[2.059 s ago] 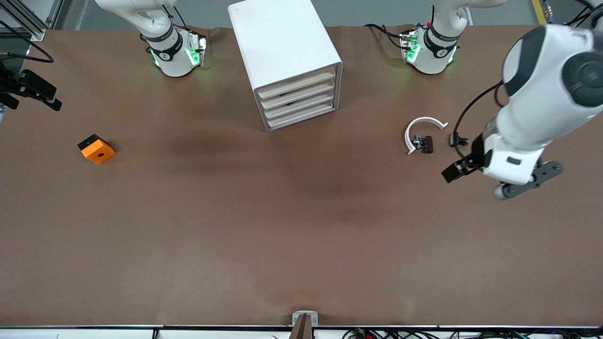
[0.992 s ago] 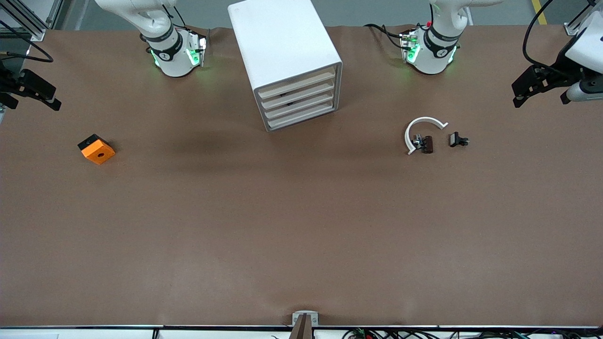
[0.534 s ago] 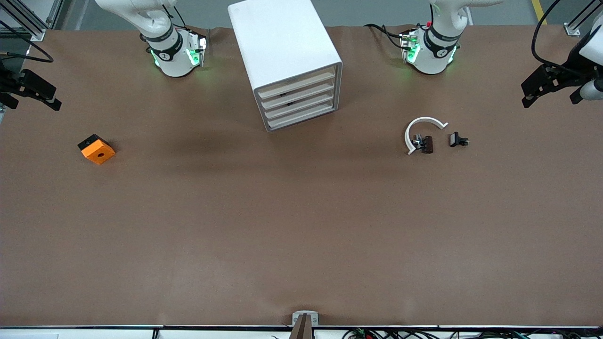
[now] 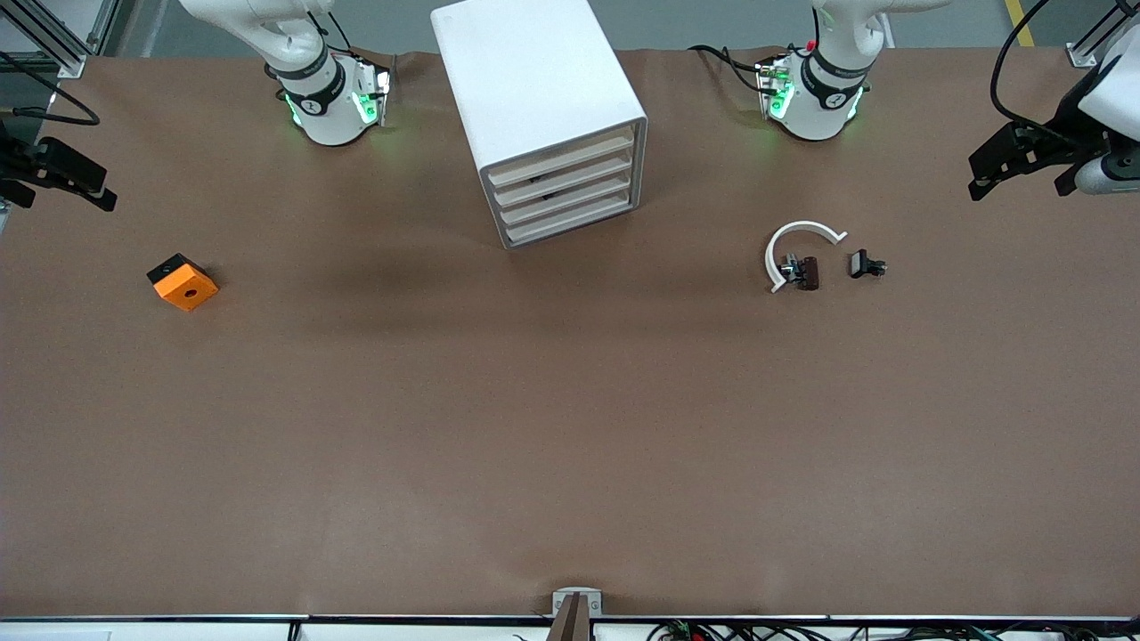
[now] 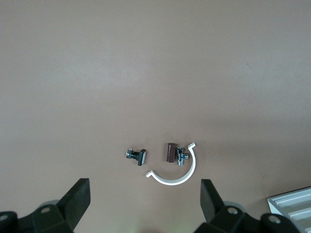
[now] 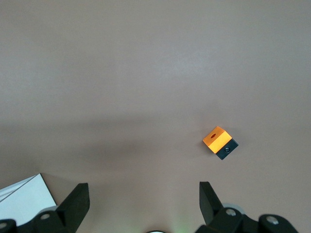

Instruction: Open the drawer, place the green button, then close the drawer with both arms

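Both arms parked, drawers shut.
I see left gripper and right gripper over surface ends, jaws released, empty; drawer cabinet at 12 o'clock.

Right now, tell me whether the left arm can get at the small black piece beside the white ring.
Probably yes. The left gripper hangs over the left arm's end of the table, jaws wide open, with only bare surface between it and the small black piece. The white ring lies beside the piece, not touching it.

No legible text, labels, brands or numbers appear in any view. Small marks on the black joint bands cannot be read.
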You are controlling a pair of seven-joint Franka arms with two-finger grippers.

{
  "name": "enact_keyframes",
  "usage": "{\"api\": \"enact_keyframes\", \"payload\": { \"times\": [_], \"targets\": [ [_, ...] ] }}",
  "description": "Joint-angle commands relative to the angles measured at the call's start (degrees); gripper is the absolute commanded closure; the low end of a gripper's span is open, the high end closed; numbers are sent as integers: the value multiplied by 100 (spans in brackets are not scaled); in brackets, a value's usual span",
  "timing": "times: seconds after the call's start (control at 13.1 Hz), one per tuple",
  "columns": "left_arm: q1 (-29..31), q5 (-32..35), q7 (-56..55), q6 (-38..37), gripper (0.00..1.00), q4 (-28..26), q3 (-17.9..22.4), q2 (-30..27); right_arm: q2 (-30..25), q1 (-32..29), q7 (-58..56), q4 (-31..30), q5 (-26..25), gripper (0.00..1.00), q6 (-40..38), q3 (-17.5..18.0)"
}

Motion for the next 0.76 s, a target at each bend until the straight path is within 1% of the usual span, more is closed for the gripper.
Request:
{"api": "enact_keyframes", "payload": {
  "times": [0.0, 0.15, 0.31, 0.53, 0.69],
  "targets": [
    [173, -134, 120, 11, 0, -75, -162, -130, 191, -123, -71, 292, -31, 0, -167, 69],
    [191, -328, 128, 256, 0, -303, -153, -235, 191, -123, -62, 266, -31, 0, -185, 69],
    [191, -328, 129, 424, 0, -541, -144, -332, 191, -114, -62, 213, -22, 0, -272, 69],
    [173, -328, 120, 434, 0, -507, -144, -376, 191, -201, -71, 213, -14, 0, -264, 69],
    [164, -302, 102, 329, 0, -358, -127, -280, 191, -210, -80, 231, -13, 0, -255, 69]
  ]
}}
